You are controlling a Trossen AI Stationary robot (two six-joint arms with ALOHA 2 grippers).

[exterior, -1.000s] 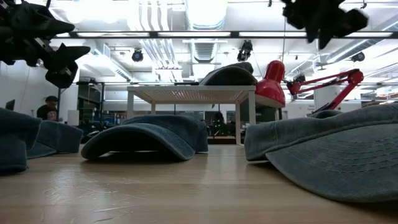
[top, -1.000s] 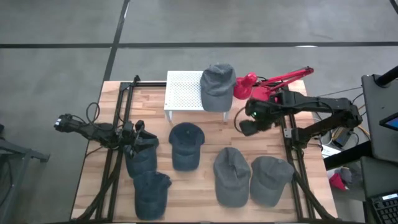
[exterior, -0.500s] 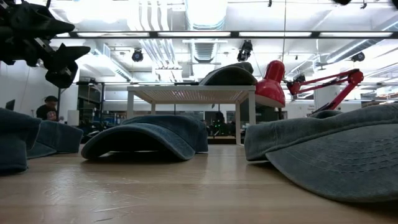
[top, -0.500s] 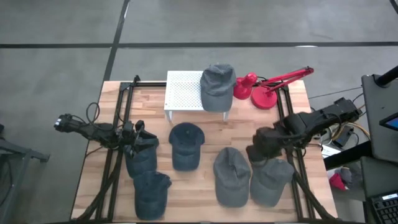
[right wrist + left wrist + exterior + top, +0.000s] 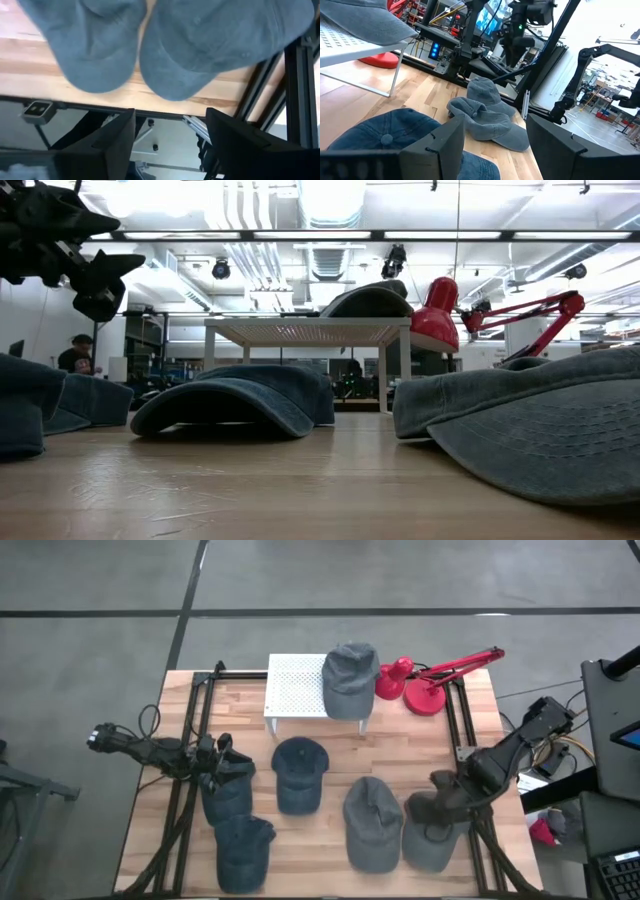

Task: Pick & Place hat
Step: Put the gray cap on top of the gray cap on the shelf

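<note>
Six blue-grey hats on a wooden table (image 5: pixel 330 845), seen from above. One hat (image 5: pixel 349 678) resting on a small white perforated stand (image 5: pixel 295 688) at the far edge, brim hanging over the stand's right side; a red desk lamp (image 5: pixel 425 688) just beside it to the right, its arm reaching toward the table's right corner. One hat (image 5: pixel 299 773) near the table centre, in front of the stand. Two hats side by side at the near right: a crumpled one (image 5: pixel 372 823) and, touching it on the right, another (image 5: pixel 432 840) partly covered by the right arm. Right gripper (image 5: pixel 425 812) poised directly over this last hat, fingers spread wide with nothing between them; in the right wrist view both hats (image 5: pixel 95 40) (image 5: pixel 220 35) and the table edge showing past the two dark fingers (image 5: pixel 117 145). Black frame rails along the table's right side close beside the right arm. Left gripper (image 5: pixel 217 762) parked at the left side over a hat (image 5: pixel 228 790), with another hat (image 5: pixel 243 850) nearer the front edge; fingers (image 5: pixel 440 145) parted, empty. In the low view, hats (image 5: pixel 240 398) (image 5: pixel 530 425) lying flat on the table and the stand (image 5: pixel 310 332) with its hat (image 5: pixel 368 300) behind them; a person (image 5: pixel 78 352) far off in the room at the left.
</note>
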